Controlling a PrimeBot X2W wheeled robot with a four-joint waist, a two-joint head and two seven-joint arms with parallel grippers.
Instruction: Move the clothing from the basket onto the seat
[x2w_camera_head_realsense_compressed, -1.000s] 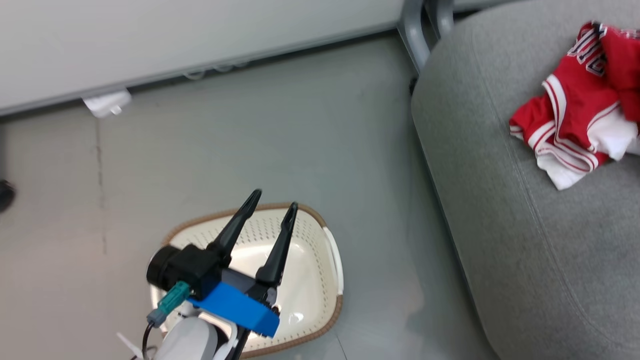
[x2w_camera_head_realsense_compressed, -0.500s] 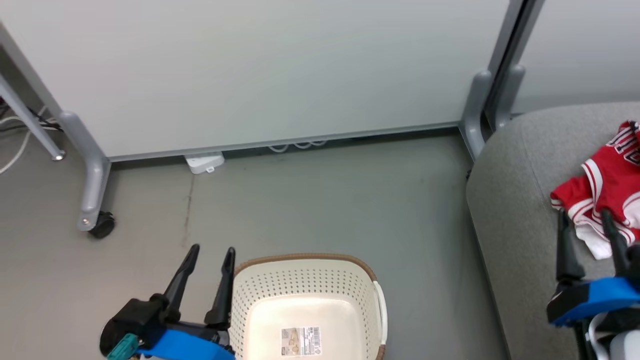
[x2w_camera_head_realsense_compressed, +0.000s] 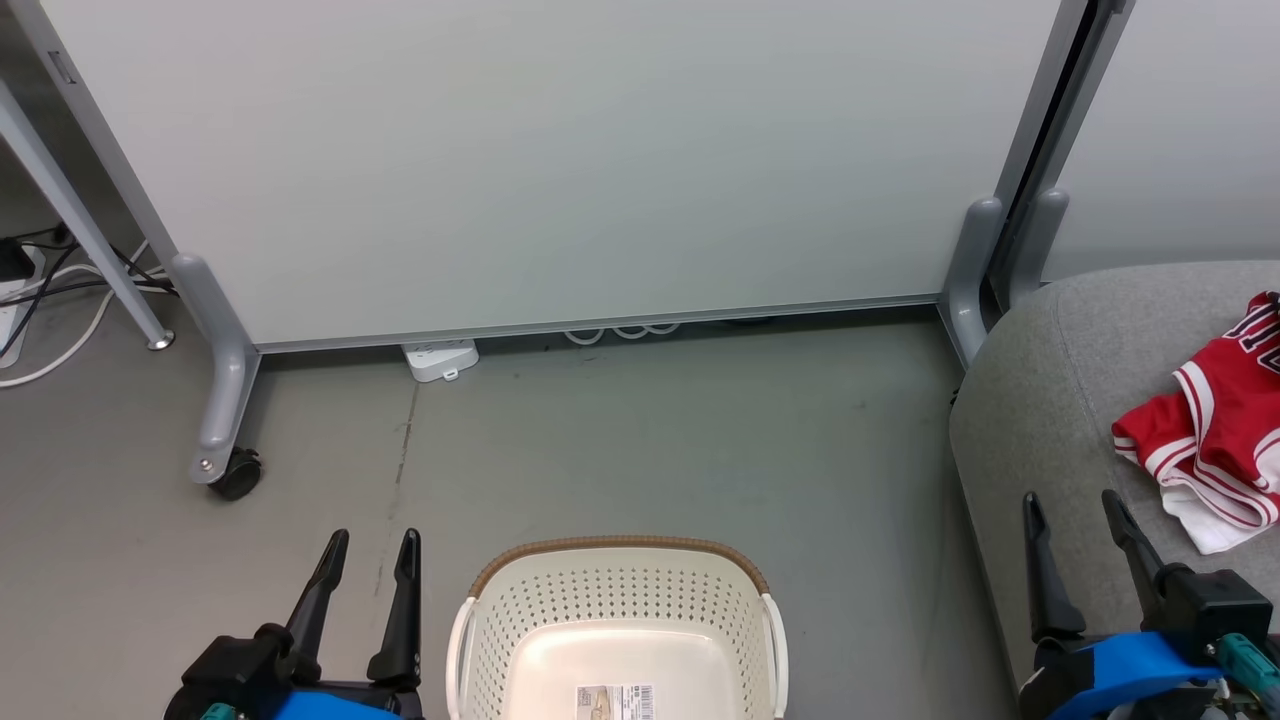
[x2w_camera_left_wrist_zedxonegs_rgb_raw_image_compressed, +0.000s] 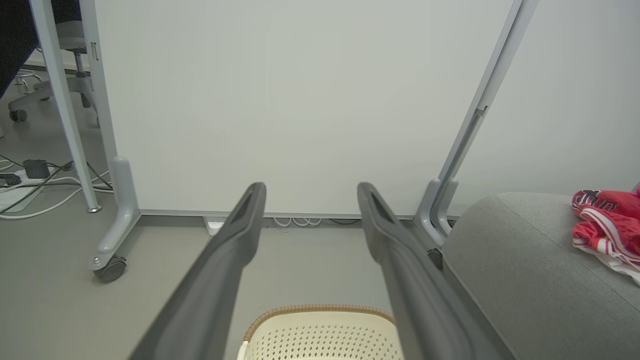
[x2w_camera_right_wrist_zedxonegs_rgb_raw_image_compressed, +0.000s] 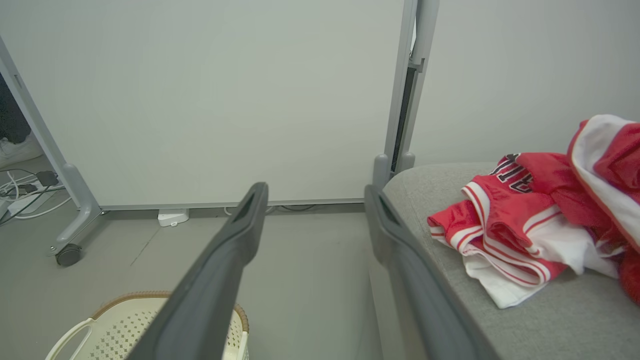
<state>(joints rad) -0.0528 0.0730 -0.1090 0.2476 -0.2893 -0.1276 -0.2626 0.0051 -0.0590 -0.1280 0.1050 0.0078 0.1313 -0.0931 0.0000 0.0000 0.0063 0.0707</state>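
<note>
Cream perforated plastic basket (x2w_camera_head_realsense_compressed: 620, 545), 6 o'clock, looks empty; red-white jerseys (x2w_camera_head_realsense_compressed: 1215, 440) on grey fabric sofa (x2w_camera_head_realsense_compressed: 1050, 400), 3 o'clock. Left end effector (x2w_camera_head_realsense_compressed: 375, 540), right end effector (x2w_camera_head_realsense_compressed: 1070, 497) apart, empty: park clear.

Basket (x2w_camera_head_realsense_compressed: 615, 598): oval, cream-white perforated plastic with a brown woven-look rim and white side handles. It stands upright on the floor (x2w_camera_head_realsense_compressed: 650, 430), its smooth bottom exposed and bearing a barcode label (x2w_camera_head_realsense_compressed: 613, 700). Seat (x2w_camera_head_realsense_compressed: 1060, 400): light-grey upholstered sofa with rounded edges, to the right of the basket and not touching it. Clothing (x2w_camera_head_realsense_compressed: 1215, 450): red garments with white panels, red-white striped trim and dark lettering, crumpled in a heap on the seat cushion, well apart from the basket.
</note>
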